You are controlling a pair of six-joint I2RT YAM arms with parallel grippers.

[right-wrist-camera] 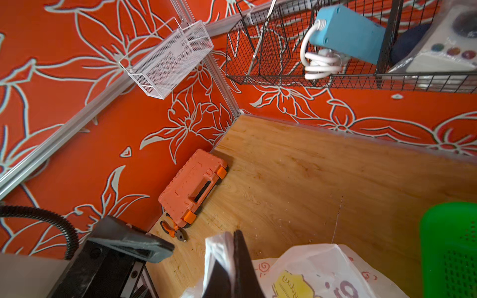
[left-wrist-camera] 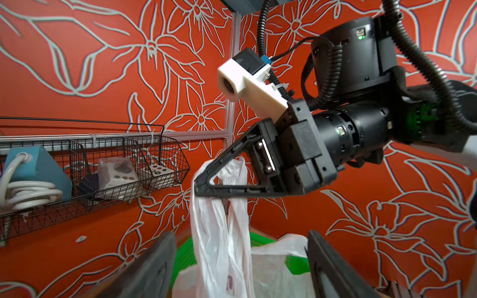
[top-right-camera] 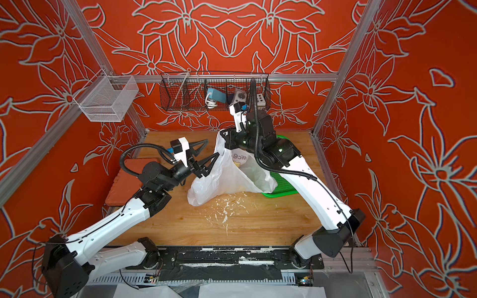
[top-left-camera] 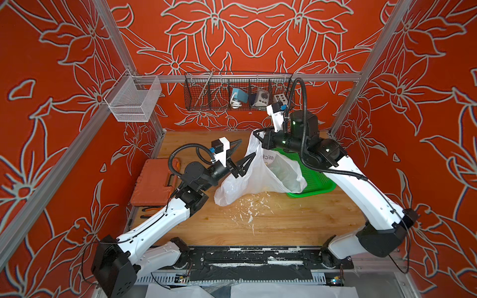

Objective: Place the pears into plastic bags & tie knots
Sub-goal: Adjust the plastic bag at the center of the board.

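R gripper (left-wrist-camera: 200, 184) fingers were shut tight on the handle loops (left-wrist-camera: 219, 219) of the plastic bag (top-left-camera: 258, 175), pinching them near the top and holding them up. The bag body hung slack below, its bottom resting on the wooden table (top-left-camera: 284, 222) and partly draped over the green mesh basket (top-left-camera: 317, 185). L gripper (top-left-camera: 247, 147) fingers stood wide apart, clamped on nothing, tips just beside the raised strand under R's pinch; couldn't tell if the lower tip touched the film. Pears weren't visible in any view. Prob inside the bag, but the film was too cloudy to confirm. No knot seen, loops only bunched. Handling, IMO: film is thin, soft and slippery, with no stiffness, so it'll slide out of a loose pinch and tear if yanked. The load looks light, but it'll swing. Best hold is on the gathered loops, where there are several layers, not on the single-layer wall. For L, take the strand below R's pinch w/ some slack left for wrapping. Surroundings: orange tool case (top-left-camera: 152, 183) and pliers (right-wrist-camera: 175, 231) sat along the L-side wall, well apart from the bag. Black wire basket (top-left-camera: 237, 93) on the rear wall sat near R's wrist, so there's a clearance risk if R lifts further. White mesh basket (top-left-camera: 134, 99) was up in the corner, out of the way. White flecks (top-left-camera: 245, 209) littered the table in front of the bag, no obstacle.
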